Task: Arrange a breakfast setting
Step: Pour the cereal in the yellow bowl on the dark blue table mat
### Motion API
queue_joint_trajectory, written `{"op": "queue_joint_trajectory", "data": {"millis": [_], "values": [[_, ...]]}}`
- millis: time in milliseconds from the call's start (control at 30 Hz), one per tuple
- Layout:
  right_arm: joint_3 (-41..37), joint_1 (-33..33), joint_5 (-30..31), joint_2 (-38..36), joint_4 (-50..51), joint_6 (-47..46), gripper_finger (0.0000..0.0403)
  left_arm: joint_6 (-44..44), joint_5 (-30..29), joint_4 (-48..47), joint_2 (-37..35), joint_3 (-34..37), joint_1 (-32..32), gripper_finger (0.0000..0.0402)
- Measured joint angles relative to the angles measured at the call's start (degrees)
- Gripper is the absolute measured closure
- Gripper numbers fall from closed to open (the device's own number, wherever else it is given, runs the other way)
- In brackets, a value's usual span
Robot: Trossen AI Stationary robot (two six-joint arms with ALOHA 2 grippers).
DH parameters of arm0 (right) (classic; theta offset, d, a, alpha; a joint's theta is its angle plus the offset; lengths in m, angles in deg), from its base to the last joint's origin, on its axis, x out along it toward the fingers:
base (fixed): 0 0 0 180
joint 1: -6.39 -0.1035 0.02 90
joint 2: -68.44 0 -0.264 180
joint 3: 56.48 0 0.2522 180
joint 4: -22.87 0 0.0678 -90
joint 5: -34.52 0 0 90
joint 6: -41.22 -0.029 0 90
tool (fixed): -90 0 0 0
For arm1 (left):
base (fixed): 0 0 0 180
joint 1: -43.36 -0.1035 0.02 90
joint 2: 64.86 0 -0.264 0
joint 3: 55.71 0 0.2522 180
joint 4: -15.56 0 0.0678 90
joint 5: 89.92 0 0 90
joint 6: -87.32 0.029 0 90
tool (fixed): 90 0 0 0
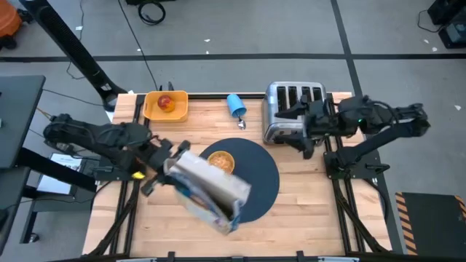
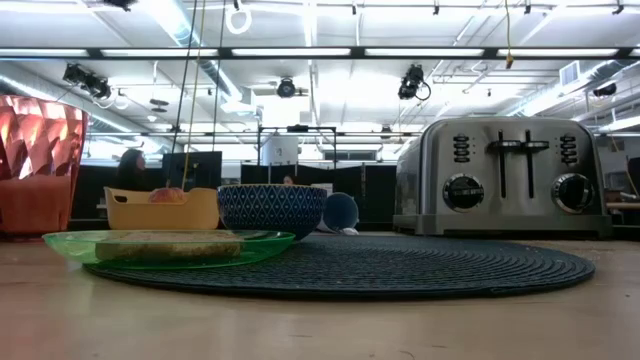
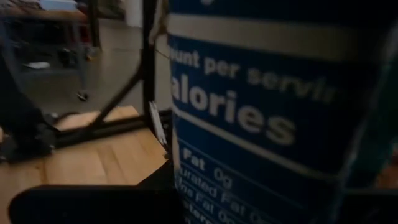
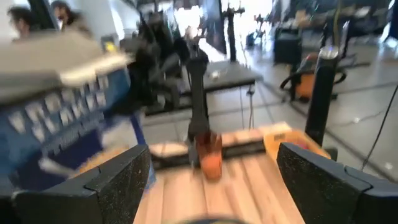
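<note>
- The cereal box [image 1: 207, 185] looks light and thin-walled. I'd judge it dents under a hard squeeze, and its contents shift as it tips, so the firm side panels are the place to hold it.
- The left gripper [image 1: 156, 166] is clenched on that box, holding it tilted above the cereal bowl [image 1: 220, 160].
- The box is blue with white nutrition print and a pale top.
- The bowl is yellow inside and sits on the round dark mat [image 1: 266, 175] mid-counter [image 1: 306, 218].
- The right gripper [image 1: 298, 138] hangs released beside the toaster [image 1: 291, 98].

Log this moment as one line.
left pincer: holds cereal box over mat | right pincer: open over toaster | bowl: on mat
</note>
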Motion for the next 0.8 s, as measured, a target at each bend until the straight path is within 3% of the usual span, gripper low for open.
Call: {"op": "queue_joint_trajectory", "data": {"millis": [333,500,800], "values": [[10.0,-10.2,17.0,16.0,-14.8,1.9,0.0055,1.4,-4.6,-15.0,-10.5,1.3,14.2,0.0314],[13.2,-12.6,23.1,23.1,-19.7,2.1,0.0055,-0.8,-9.8,-12.5,-17.6,9.5,22.9,0.0314],[18.7,-14.2,27.6,32.9,-22.0,2.0,0.0055,-1.3,-17.8,-7.1,-27.9,25.7,33.1,0.0314]]}}
